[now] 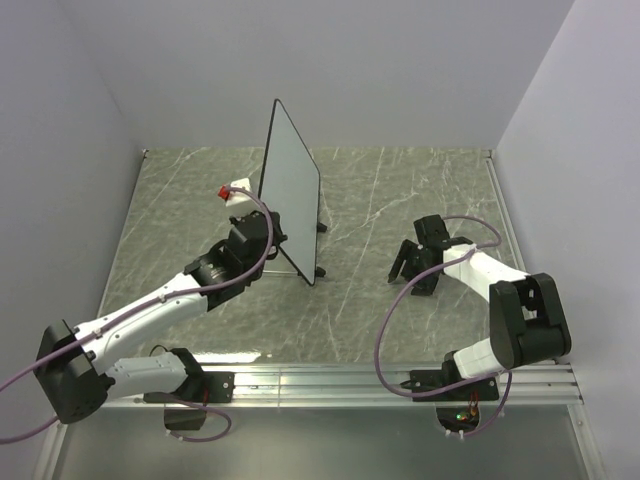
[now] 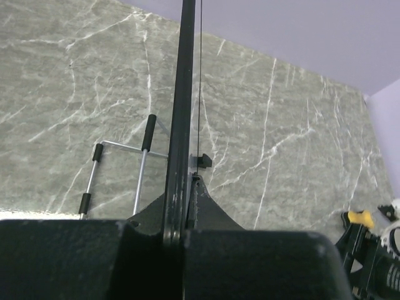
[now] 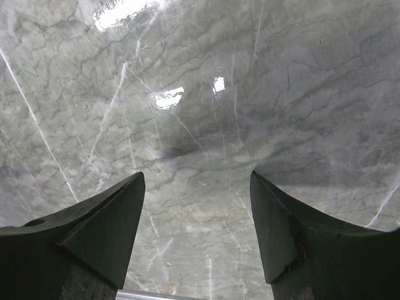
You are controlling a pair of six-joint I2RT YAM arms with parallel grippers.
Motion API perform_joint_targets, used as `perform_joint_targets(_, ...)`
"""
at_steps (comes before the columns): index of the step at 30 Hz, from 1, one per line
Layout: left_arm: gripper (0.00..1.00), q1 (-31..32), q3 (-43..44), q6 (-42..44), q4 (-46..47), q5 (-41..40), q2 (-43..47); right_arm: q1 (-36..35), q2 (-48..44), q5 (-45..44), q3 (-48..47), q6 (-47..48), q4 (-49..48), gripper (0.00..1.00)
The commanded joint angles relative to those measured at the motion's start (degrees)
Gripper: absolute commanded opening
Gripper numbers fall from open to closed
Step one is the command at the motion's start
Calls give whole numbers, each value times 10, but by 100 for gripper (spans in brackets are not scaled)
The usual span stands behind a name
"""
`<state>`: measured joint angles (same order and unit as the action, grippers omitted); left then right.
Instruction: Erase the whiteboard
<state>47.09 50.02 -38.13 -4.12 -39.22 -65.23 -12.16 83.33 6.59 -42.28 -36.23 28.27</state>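
— Grip check, starting left of the whiteboard (image 1: 292,185): what do the left fingers (image 2: 149,217) have?

— They are pinched narrow on the board's black rim (image 2: 181,94), at the edge nearest the left arm. In the left wrist view the rim runs straight up from between them.

— And the board itself?

— It stands slightly tilted on its wire stand (image 2: 142,164), near the middle of the counter (image 1: 400,190). The face the top view shows looks plain white. I can make out no marks on it, and the other face is hidden.

— Right of the whiteboard?

— The right fingers (image 3: 106,219) hang wide apart over the counter, well apart from the board, with nothing between them. I see no eraser in any view.

— So how would you do this step well?

— As I judge it, the left side is a brace. The clamp should sit firm and square on the rim, so the board neither twists nor lifts off its feet when pressed. The wiping side should press lightly and flat to the face, stroking toward the braced edge. A hard shove at the free edge could swing the board on its stand.
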Motion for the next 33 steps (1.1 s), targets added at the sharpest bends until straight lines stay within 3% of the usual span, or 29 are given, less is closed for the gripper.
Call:
perform_joint_targets(1,0,6,-48,-11,-214,40,-62,1,18,-10,39,3,25,76)
perform_joint_targets(3,1,7,-46,-23,-219,49,-74,2,18,-8,41,2,24,75)
perform_joint_targets(7,24,7,-60,-25,-204,80,-61,1,16,-10,39,3,28,75)
perform_joint_targets(10,35,7,-81,-27,-193,91,-22,1,14,-12,38,4,27,75)
perform_joint_targets(24,36,8,-73,-39,-282,86,68,2,24,-4,41,-5,12,75)
perform_joint_targets(27,41,8,-53,-32,-294,74,66,2,27,0,41,-8,8,75)
perform_joint_targets(30,55,8,-39,-15,-293,74,61,0,28,2,43,-8,6,75)
perform_joint_targets(33,57,8,-26,-9,-288,72,56,1,27,2,45,-7,3,75)
